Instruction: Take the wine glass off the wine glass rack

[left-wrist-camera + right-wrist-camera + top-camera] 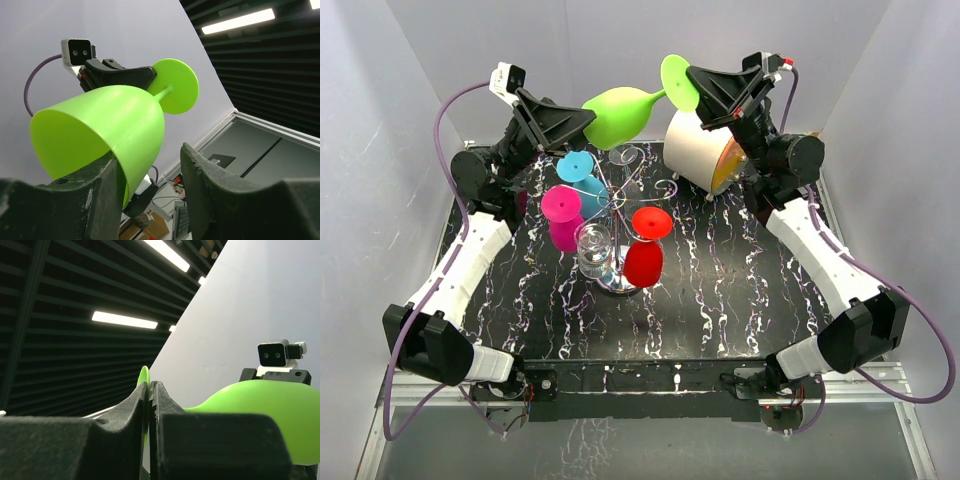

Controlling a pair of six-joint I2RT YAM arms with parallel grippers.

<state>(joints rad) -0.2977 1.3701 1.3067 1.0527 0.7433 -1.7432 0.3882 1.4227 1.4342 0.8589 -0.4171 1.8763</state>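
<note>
A lime-green wine glass [618,112] hangs on its side in the air, above and behind the wine glass rack [620,190], free of it. My right gripper [695,90] is shut on the glass's round foot [143,377], which is pinched edge-on between the pads. My left gripper [149,155] is at the bowl [105,125]. Its jaws straddle the bowl's rim end, one finger [100,180] against the bowl wall and the other finger [200,175] standing apart from it. The silver wire rack stands on its shiny round base [618,283] at the table's middle.
On the rack hang a blue glass [582,175], a pink glass [563,215], a red glass [646,250] and a clear glass [594,250]. A white drum with an orange face [705,150] lies at the back right, under my right arm. White walls close in the table.
</note>
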